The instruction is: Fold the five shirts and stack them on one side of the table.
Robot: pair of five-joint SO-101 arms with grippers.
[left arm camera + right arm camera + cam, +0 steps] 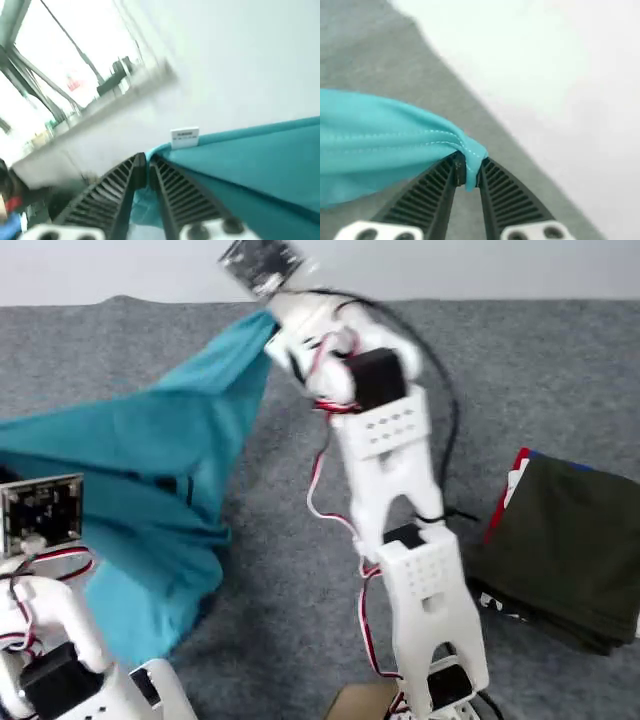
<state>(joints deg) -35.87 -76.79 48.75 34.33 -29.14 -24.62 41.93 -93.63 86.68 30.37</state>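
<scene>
Beside right arm [420,580], folded dark shirts [565,540].

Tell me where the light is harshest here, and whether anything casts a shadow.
Left wrist view: windows glare white. High view: even light; the lifted teal shirt casts a shadow on the table. Right wrist view: bright wall, no hard shadows.

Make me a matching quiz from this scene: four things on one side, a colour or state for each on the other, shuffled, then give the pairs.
Things:
1. teal shirt
2. folded stack
3. right gripper
4. table cover

States:
A. grey
B. jaws shut on a stitched hem
C. dark green on top
D. lifted and spread out

Pairs: 1-D, 2-C, 3-B, 4-A.
</scene>
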